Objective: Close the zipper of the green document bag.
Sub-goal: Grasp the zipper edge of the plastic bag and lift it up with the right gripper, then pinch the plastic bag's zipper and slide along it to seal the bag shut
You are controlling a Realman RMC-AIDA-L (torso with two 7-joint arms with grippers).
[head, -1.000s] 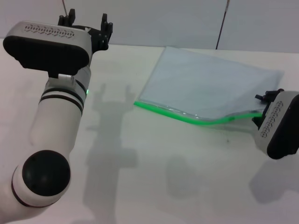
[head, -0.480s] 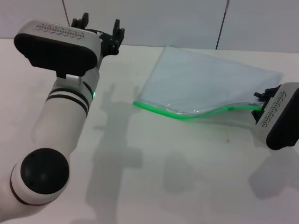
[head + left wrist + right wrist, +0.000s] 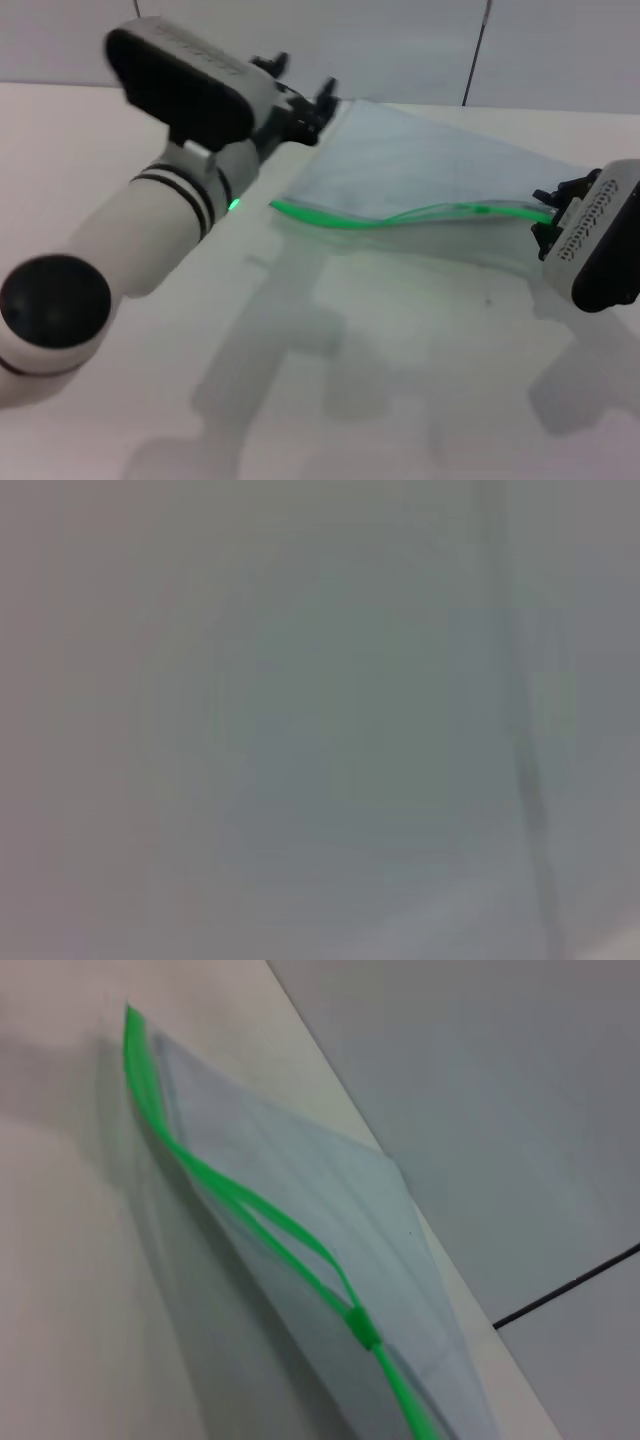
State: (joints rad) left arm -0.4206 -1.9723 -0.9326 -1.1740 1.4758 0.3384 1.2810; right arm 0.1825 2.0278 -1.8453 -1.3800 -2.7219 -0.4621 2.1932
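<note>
**Bag pinned at one end, left hand moving in on the other**

I have the green document bag (image 3: 440, 170) lying on the table (image 3: 400, 380), its zipper (image 3: 400, 215) edge facing me and lifted into a wave. My right hand (image 3: 550, 215) is at the bag's right end, apparently clamped on the zipper edge to anchor it, though I cannot tell for certain. From the right wrist view the zipper's (image 3: 250, 1210) two green strips gape apart beyond the slider (image 3: 362, 1328), so it is not yet closed. My left hand (image 3: 300, 90) hovers over the far left corner, fingers apart, probably to brace that end.
</note>
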